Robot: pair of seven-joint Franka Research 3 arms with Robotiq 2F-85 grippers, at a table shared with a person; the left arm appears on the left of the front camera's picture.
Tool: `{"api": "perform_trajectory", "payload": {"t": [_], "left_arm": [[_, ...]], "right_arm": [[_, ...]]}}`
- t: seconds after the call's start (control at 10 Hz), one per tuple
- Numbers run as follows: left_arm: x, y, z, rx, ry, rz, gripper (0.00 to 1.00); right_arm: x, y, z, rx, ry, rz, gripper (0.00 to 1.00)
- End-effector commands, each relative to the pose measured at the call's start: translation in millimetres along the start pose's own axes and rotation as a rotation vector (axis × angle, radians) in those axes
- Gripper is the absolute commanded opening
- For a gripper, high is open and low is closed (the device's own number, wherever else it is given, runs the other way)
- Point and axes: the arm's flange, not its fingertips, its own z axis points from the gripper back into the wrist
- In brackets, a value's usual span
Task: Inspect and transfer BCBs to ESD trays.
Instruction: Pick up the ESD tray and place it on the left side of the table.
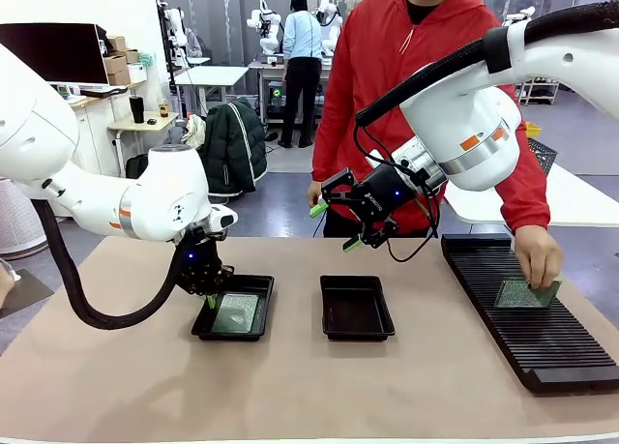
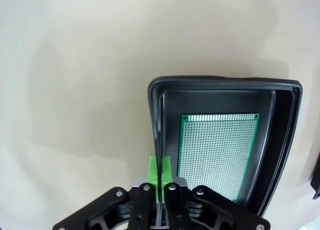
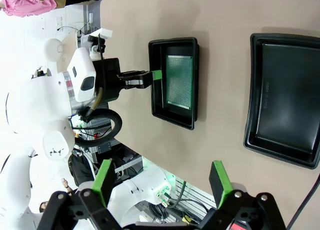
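A green BCB (image 1: 237, 311) (image 2: 217, 150) (image 3: 179, 82) lies flat inside the left ESD tray (image 1: 232, 335) (image 2: 225, 82) (image 3: 172, 41). My left gripper (image 1: 209, 297) (image 2: 160, 172) (image 3: 156, 75) is shut on that tray's near-left rim. The second ESD tray (image 1: 356, 333) (image 3: 260, 89) sits empty at the table's middle. My right gripper (image 1: 334, 226) (image 3: 162, 182) hangs open in the air above and behind the middle tray, holding nothing. At the right, the person's hand (image 1: 537, 258) holds another BCB (image 1: 522, 295) on the rack.
A long black ribbed rack (image 1: 527, 352) lies along the table's right side. The person in a red jacket (image 1: 416, 86) stands at the far edge. Bare tan tabletop (image 1: 290, 396) stretches in front of the trays.
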Motion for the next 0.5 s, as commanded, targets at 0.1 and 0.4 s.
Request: {"api": "perform_trajectory", "payload": {"t": [0.1,0.4], "left_arm": [[-16.5,21.5,7.2,-0.073,-0.054,0.025,0.00],[-20.5,35.1,15.1,-0.111,-0.074,0.042,0.00]], "right_arm": [[1.7,2.1,0.3,-0.011,-0.001,-0.006,1.00],[1.7,2.1,0.3,-0.011,-0.001,-0.006,1.00]]}}
